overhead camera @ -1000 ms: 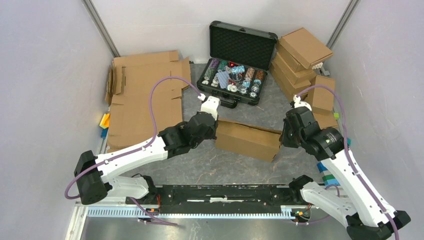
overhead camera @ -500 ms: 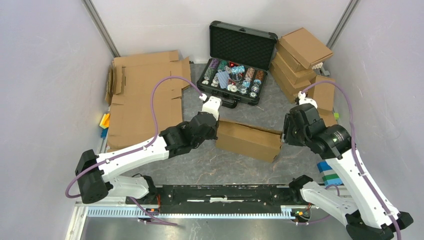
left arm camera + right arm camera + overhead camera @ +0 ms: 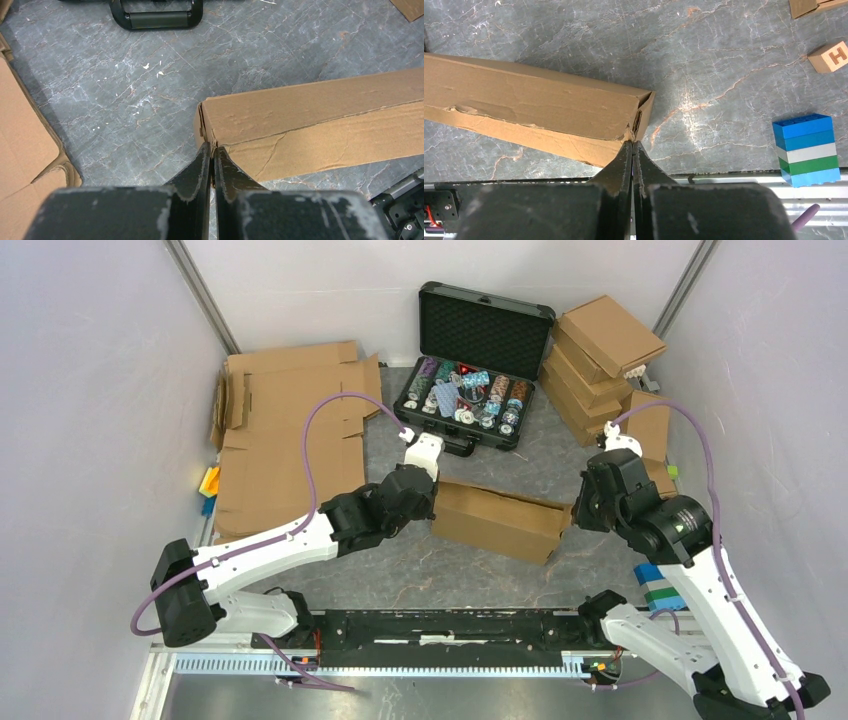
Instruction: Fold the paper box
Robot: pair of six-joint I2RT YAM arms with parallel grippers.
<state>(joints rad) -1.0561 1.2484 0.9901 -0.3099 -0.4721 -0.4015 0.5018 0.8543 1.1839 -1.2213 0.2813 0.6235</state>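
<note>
The paper box (image 3: 495, 520) is held up above the grey table between the arms as a long, low brown cardboard shape with creased sides. My left gripper (image 3: 432, 504) is at its left end. In the left wrist view the left gripper (image 3: 212, 149) is shut on a thin cardboard edge at the near corner of the paper box (image 3: 320, 115). My right gripper (image 3: 573, 516) is at the right end. In the right wrist view the right gripper (image 3: 632, 144) is shut with nothing between the fingers, its tips touching the near corner of the paper box (image 3: 524, 107).
An open black case (image 3: 470, 390) with colourful chips stands behind the box, its handle (image 3: 157, 12) near the left gripper. Flat cardboard sheets (image 3: 290, 430) lie at the back left and folded boxes (image 3: 600, 350) are stacked at the back right. A toy brick stack (image 3: 806, 150) and a letter block (image 3: 830, 56) sit right of the box.
My right arm has drawn a little up and to the right. The box and the left arm have stayed put.
</note>
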